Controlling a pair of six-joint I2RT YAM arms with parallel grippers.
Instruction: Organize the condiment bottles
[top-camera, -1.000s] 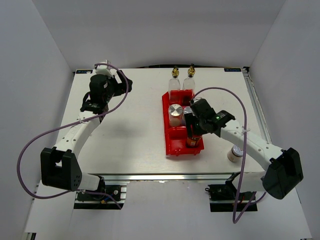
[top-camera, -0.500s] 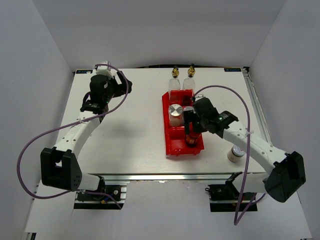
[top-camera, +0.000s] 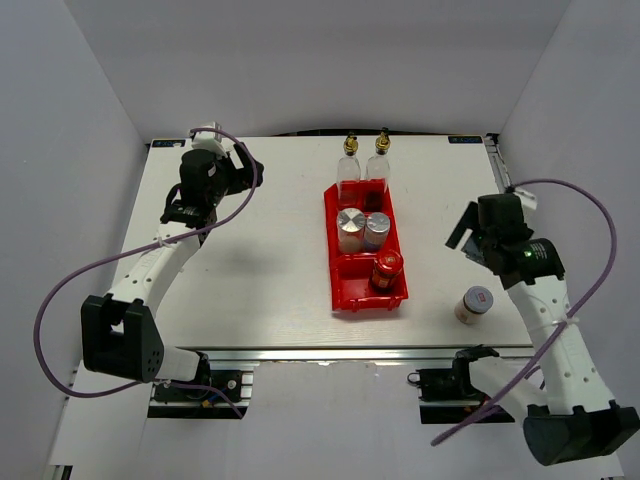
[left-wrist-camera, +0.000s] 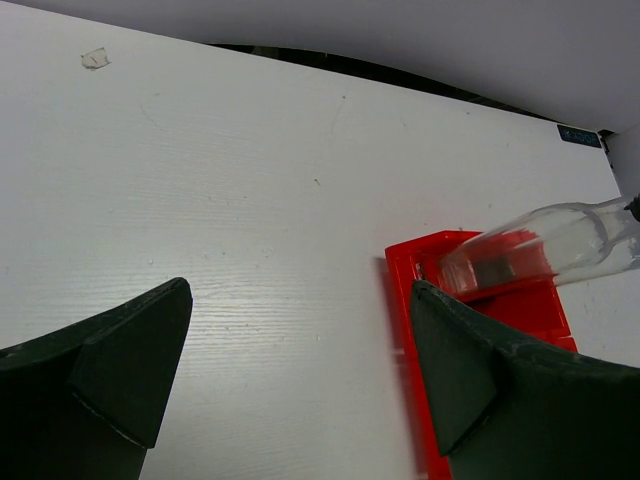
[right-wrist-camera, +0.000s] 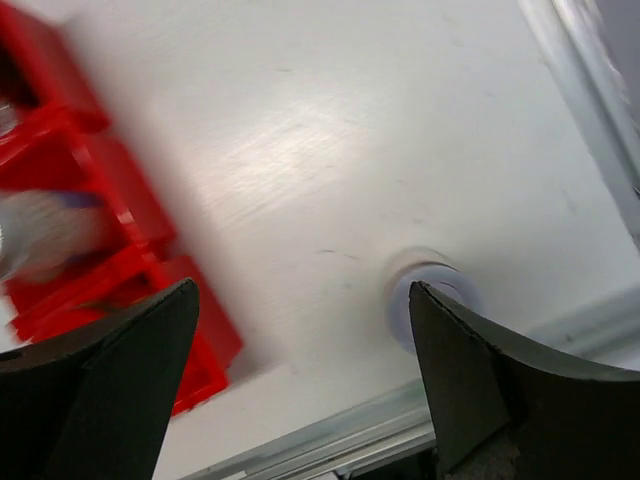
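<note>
A red tray (top-camera: 338, 262) holds two pale jars with silver caps (top-camera: 350, 222) (top-camera: 376, 227) in its middle and a dark brown bottle with a red cap (top-camera: 387, 268) in its front compartment. A pale jar with a red-marked white lid (top-camera: 474, 303) stands on the table right of the tray; in the right wrist view (right-wrist-camera: 425, 293) it is partly hidden behind my right finger. My right gripper (top-camera: 464, 228) (right-wrist-camera: 302, 295) is open and empty, between the tray and this jar. My left gripper (top-camera: 184, 212) (left-wrist-camera: 300, 290) is open and empty at the far left.
Two tall clear bottles with gold caps (top-camera: 349, 163) (top-camera: 380, 158) stand at the tray's back end; one shows blurred in the left wrist view (left-wrist-camera: 545, 250) above the tray (left-wrist-camera: 405, 300). The table's metal front edge (right-wrist-camera: 400, 430) lies just below the jar.
My right gripper let go of the dark red-capped bottle, which now stands in the tray's front compartment, and swung right and away from the tray. The left arm has not moved.
</note>
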